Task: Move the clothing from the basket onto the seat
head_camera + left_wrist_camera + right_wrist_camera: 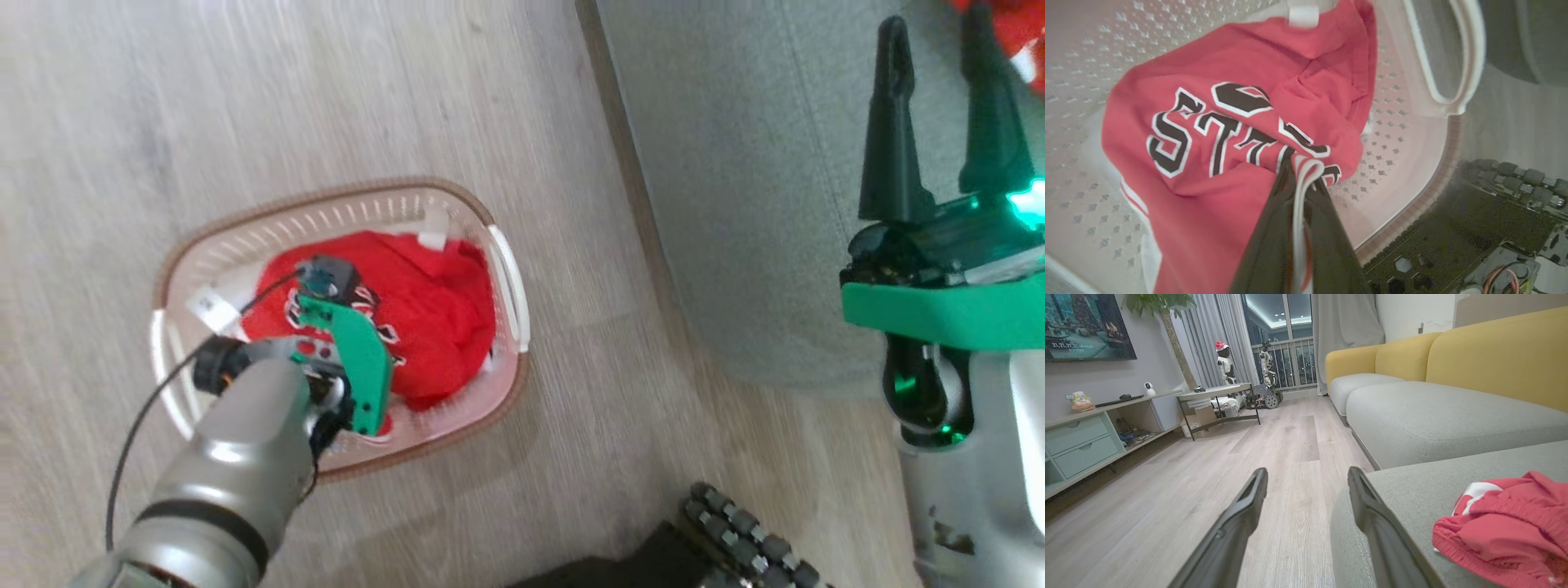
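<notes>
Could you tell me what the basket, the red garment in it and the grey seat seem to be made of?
Basket: likely matte cream plastic, moulded perforations. Red garment: soft fabric, creased, printed lettering. Seat: probably woven grey upholstery, with a stitched seam.

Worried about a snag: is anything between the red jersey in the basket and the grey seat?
Nothing lies on the floor between them. The left gripper is shut on the jersey inside the basket, so its rim and handle on the seat side must be cleared. The right gripper hangs open at the seat's edge.
</notes>
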Available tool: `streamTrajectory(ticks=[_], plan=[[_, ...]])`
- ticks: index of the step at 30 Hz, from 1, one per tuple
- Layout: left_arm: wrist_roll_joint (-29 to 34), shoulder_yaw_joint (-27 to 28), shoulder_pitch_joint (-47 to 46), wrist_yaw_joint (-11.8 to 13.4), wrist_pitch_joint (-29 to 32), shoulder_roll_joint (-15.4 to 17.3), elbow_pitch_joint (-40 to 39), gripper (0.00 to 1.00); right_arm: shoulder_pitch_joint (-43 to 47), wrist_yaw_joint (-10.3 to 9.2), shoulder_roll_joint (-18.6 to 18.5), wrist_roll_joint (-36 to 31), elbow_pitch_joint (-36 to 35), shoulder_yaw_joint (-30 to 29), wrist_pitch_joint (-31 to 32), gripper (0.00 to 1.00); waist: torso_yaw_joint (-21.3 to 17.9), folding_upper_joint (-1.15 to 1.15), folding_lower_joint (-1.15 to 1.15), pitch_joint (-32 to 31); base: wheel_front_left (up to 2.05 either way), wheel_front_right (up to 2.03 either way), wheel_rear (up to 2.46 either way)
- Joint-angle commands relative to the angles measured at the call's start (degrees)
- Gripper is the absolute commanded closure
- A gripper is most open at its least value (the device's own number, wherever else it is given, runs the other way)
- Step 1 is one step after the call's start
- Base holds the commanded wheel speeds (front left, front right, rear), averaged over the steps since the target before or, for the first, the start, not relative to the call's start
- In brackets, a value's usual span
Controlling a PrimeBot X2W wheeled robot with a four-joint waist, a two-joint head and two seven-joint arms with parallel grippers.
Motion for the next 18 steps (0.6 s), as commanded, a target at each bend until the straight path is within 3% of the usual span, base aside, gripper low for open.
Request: streamTrajectory(ticks=[1,18], plan=[[-1.2,0.4,1.8,-0.3,-1.6,0.2,-2.1,1.00,1.6,-0.01,-1.4,-0.4,-1.5,0.4,-0.4,0.00,2.0,-0.01,0.00,-4.6,0.00,0.00,0.00],[-8.3,-5.3,6.6,-0.3,-11.1,-0.8,-11.3,1.00,8.8,-0.01,-5.4,0.2,1.1,-0.2,-0.4,0.00,7.1,-0.01,0.00,-20.3,0.00,0.00,0.00]])
